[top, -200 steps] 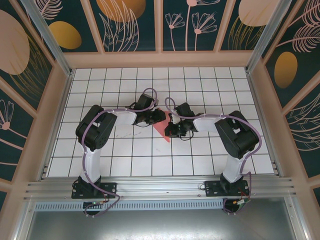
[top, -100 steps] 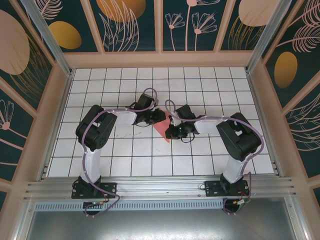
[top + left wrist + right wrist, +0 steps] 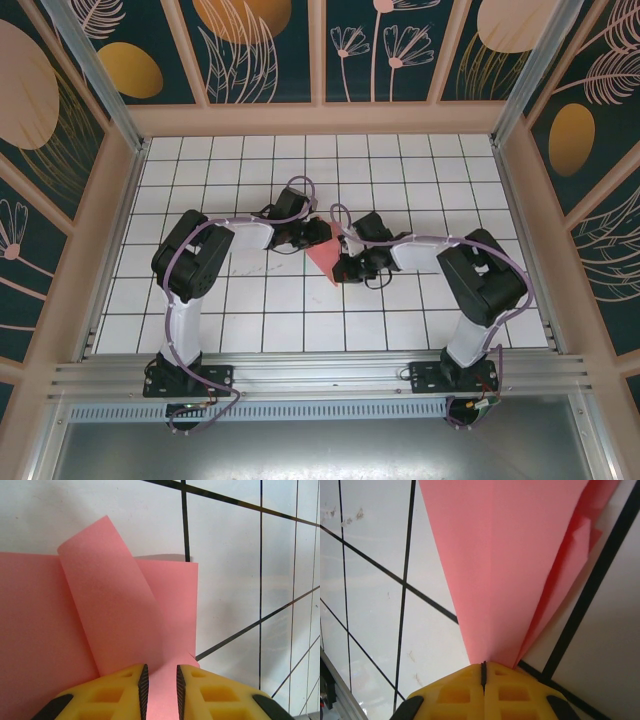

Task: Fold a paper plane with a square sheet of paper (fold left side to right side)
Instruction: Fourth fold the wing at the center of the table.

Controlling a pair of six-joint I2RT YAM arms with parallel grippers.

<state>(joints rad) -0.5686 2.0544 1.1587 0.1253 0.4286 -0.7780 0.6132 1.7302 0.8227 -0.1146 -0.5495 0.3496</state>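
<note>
The pink-red paper (image 3: pixel 322 257) lies partly folded on the white grid at mid-table, narrowing to a point toward the near side. In the left wrist view the paper (image 3: pixel 40 630) lies flat with one flap (image 3: pixel 110 610) curling up over it. My left gripper (image 3: pixel 160 680) stands on it with its jaws a narrow gap apart and pink paper showing in the gap. My left gripper (image 3: pixel 318 236) sits at the paper's far edge. My right gripper (image 3: pixel 483 667) is shut, pads together, at the tapered end of the folded paper (image 3: pixel 515 555), whose tip runs under the fingertips. The right gripper (image 3: pixel 343 268) is at the paper's right side.
The white grid table (image 3: pixel 250 320) is walled by a wooden frame (image 3: pixel 120 200) with patterned panels. A metal rail (image 3: pixel 320 375) runs along the near edge by both arm bases. The two wrists stand close together at the centre.
The right gripper has slid a little toward the near side along the paper, its elbow swinging right. The left arm has stayed put.
</note>
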